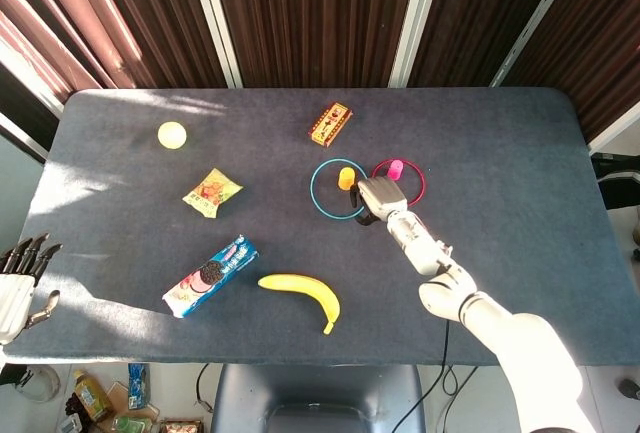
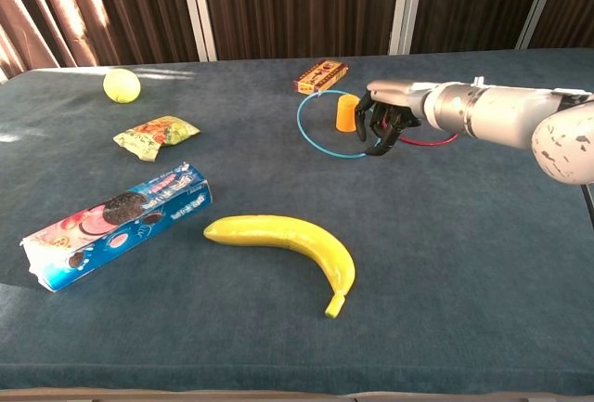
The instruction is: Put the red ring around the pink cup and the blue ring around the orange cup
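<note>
The blue ring [image 1: 311, 191] [image 2: 298, 122] lies around the orange cup [image 1: 347, 178] [image 2: 346, 112] near the table's middle. My right hand [image 1: 380, 196] [image 2: 385, 120] grips the ring's right edge with curled fingers, and that side looks raised off the cloth. Just right of it, the red ring [image 1: 423, 184] [image 2: 429, 142] circles the pink cup [image 1: 396, 168]; in the chest view my hand hides that cup. My left hand [image 1: 18, 288] hangs off the table's left front corner, fingers apart and holding nothing.
A banana [image 1: 303, 291] [image 2: 288, 239] and a blue cookie pack [image 1: 210, 275] lie near the front. A snack packet [image 1: 212, 193] and a yellow ball [image 1: 172, 134] sit at the left. A small box [image 1: 331, 123] lies behind the cups.
</note>
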You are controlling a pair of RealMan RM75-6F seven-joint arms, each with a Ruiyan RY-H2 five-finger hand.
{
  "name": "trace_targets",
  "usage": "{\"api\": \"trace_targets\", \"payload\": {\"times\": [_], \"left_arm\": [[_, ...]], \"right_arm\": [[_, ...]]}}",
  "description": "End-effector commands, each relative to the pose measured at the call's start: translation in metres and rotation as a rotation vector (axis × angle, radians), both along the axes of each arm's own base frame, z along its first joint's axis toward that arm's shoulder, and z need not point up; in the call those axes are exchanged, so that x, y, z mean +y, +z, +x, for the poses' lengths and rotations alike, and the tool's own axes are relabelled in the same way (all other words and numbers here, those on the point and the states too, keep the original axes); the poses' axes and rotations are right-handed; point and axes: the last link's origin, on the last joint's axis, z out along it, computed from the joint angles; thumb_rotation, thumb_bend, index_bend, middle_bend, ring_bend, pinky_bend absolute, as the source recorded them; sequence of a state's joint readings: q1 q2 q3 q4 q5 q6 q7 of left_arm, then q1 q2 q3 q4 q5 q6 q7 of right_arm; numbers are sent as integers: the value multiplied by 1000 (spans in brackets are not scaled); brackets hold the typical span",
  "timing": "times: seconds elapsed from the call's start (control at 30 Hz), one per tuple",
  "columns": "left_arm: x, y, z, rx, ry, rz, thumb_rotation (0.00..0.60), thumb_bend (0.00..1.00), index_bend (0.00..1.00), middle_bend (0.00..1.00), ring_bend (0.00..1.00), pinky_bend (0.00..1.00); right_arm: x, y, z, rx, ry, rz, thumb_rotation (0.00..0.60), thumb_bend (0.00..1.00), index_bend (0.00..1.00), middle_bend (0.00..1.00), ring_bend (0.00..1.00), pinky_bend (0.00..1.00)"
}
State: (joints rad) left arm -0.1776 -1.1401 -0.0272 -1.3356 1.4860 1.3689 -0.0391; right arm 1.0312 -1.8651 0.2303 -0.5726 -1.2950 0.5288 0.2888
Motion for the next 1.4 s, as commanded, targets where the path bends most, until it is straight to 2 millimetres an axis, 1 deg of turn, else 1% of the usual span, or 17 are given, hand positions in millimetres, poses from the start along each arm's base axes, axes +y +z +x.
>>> {"api": "trace_targets", "payload": {"times": [0.03, 0.2, 0.3, 0.4, 0.5, 0.57, 0.67, 0.77, 0.83, 0.9, 0.93, 1.0, 1.13, 1.2, 1.27, 1.33, 1.4], "left_arm": [[0, 0, 0, -1, 2, -1, 600, 396, 141, 0, 0, 148], [1, 0, 0, 0, 0, 2, 600, 395, 141, 0, 0, 148], [1, -1, 0, 1, -2, -2, 600, 396, 141, 0, 0, 148], [1, -3, 3, 6, -9, -8, 600, 397, 141, 0, 0, 148], [1, -6, 6, 12, -16, -12, 600, 395, 141, 0, 0, 147], [2, -8, 9, 15, -20, -16, 600, 396, 141, 0, 0, 148], [4, -12, 14, 17, -29, -20, 600, 397, 141, 0, 0, 148], [5, -18, 20, 22, -31, -30, 600, 397, 141, 0, 0, 148], [6, -23, 25, 27, -31, -37, 600, 397, 141, 0, 0, 148], [7, -29, 31, 21, -32, -39, 600, 396, 141, 0, 0, 148], [7, -32, 33, 20, -32, -42, 600, 396, 141, 0, 0, 148], [8, -36, 39, 16, -36, -46, 600, 397, 142, 0, 0, 148], [8, -40, 43, 1, -38, -45, 600, 396, 142, 0, 0, 148], [9, -48, 51, -21, -49, -53, 600, 396, 141, 0, 0, 149], [10, -54, 50, 18, -47, -64, 600, 396, 142, 0, 0, 149], [11, -54, 49, 25, -34, -49, 600, 397, 141, 0, 0, 148], [13, -51, 48, 25, -33, -29, 600, 397, 132, 0, 0, 142]], "right_arm": [[0, 1, 0, -3, 1, -3, 600, 363, 642, 895, 1000, 1000], [3, 9, 1, -20, 32, -25, 600, 332, 624, 895, 1000, 1000], [10, 21, 1, -14, 95, -60, 600, 306, 614, 895, 1000, 1000], [22, 46, -3, 27, 188, -143, 600, 298, 610, 894, 980, 997], [44, 78, -11, 88, 268, -259, 600, 298, 606, 884, 912, 957], [67, 103, -19, 129, 296, -358, 600, 298, 598, 845, 852, 913], [104, 135, -37, 172, 258, -460, 600, 297, 560, 712, 698, 812], [143, 160, -59, 179, 138, -488, 600, 296, 478, 559, 538, 698], [169, 175, -73, 178, 37, -463, 600, 292, 402, 440, 423, 568], [192, 190, -85, 174, -48, -435, 600, 289, 343, 356, 344, 443], [200, 197, -89, 173, -75, -431, 600, 287, 325, 330, 317, 404], [214, 208, -96, 177, -103, -436, 600, 285, 285, 274, 254, 324], [221, 215, -101, 181, -115, -447, 600, 285, 259, 247, 225, 283], [239, 229, -110, 191, -136, -494, 600, 284, 232, 220, 192, 254], [264, 241, -122, 221, -149, -558, 600, 284, 205, 192, 160, 227], [277, 242, -126, 232, -140, -589, 600, 284, 184, 169, 135, 210], [283, 242, -129, 239, -134, -608, 600, 282, 164, 146, 108, 199]]}}
